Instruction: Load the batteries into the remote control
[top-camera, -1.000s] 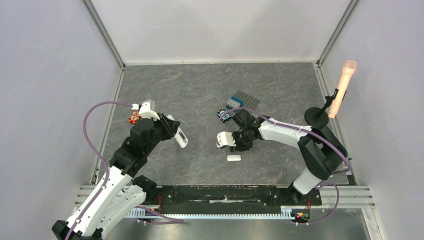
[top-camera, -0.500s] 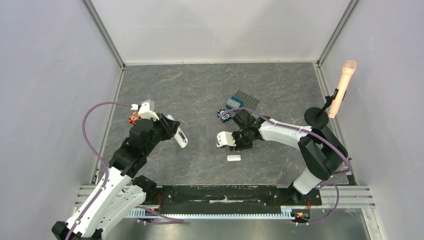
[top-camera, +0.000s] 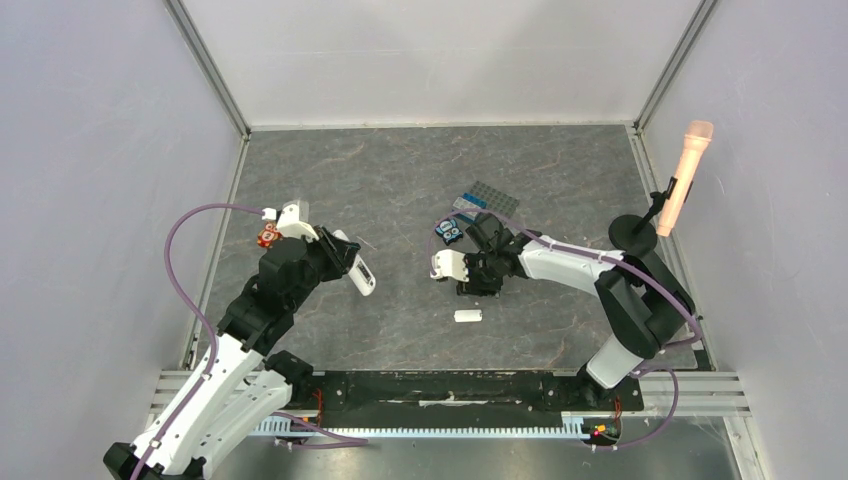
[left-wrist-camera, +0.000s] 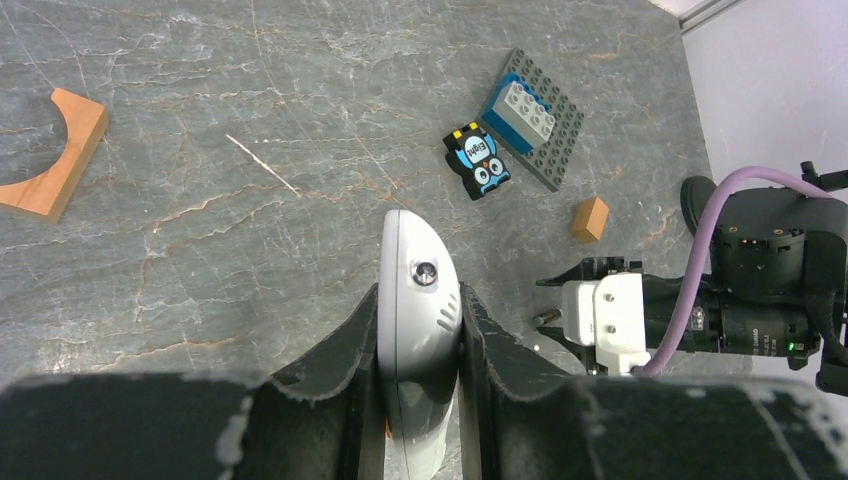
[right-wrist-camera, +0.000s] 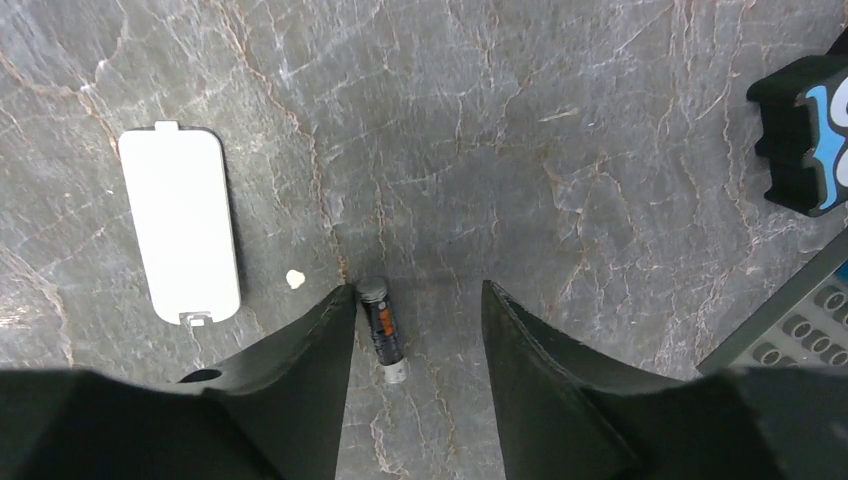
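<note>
Seen from above, the left gripper (top-camera: 352, 268) is clamping the remote control (top-camera: 362, 274) over the left half of the table (top-camera: 400, 190). The right gripper (top-camera: 470, 287) is reaching down well apart from it, just beyond the small white cover (top-camera: 467, 316). In the left wrist view the remote control is sitting pinched between both fingers, its rounded end sticking out past them. In the right wrist view the right jaws are standing apart, and one battery (right-wrist-camera: 382, 330) is lying flat on the table between them, just beside the finger (right-wrist-camera: 335, 330) on the cover's side.
</note>
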